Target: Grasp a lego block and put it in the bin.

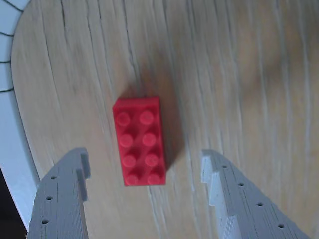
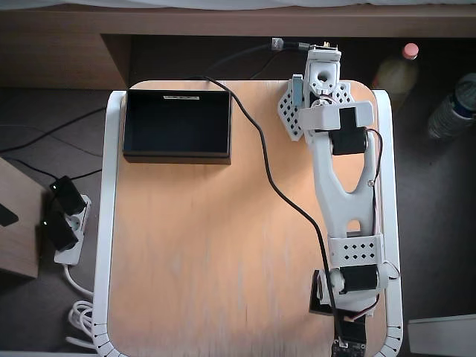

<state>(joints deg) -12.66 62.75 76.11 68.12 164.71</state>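
- In the wrist view, the gripper (image 1: 145,174) entered from the bottom edge with its two grey fingers spread wide apart, one finger (image 1: 62,196) at the lower left and the other at the lower right, both with stepped inner edges and small holes along their faces.
- The lego block (image 1: 139,141) lay flat on the wooden table (image 1: 239,74) in the gap between the fingers, studs up, its long side running away from the camera; neither finger touched it, and its near end sat about level with the fingertips.
- The block showed two columns of four studs and cast a soft shadow to its right.
- Beyond the block, the table's grain ran on to a rounded corner with a white edge band at the upper left of the wrist view.
- In the overhead view, the white arm (image 2: 338,186) stretched along the right side of the table from its base at the top right corner down toward the bottom edge; the block itself could not be made out there, being hidden under the arm's lower end.
- A black cable (image 2: 275,186) trailed across the tabletop to the arm's lower end.
- The bin (image 2: 177,123) sat at the table's top left corner in the overhead view, a white label strip on its far rim, well apart from the arm's working end.
- Off the table to the left, a white power strip (image 2: 63,223) lay on the dark floor; bottles (image 2: 454,108) stood at the upper right.
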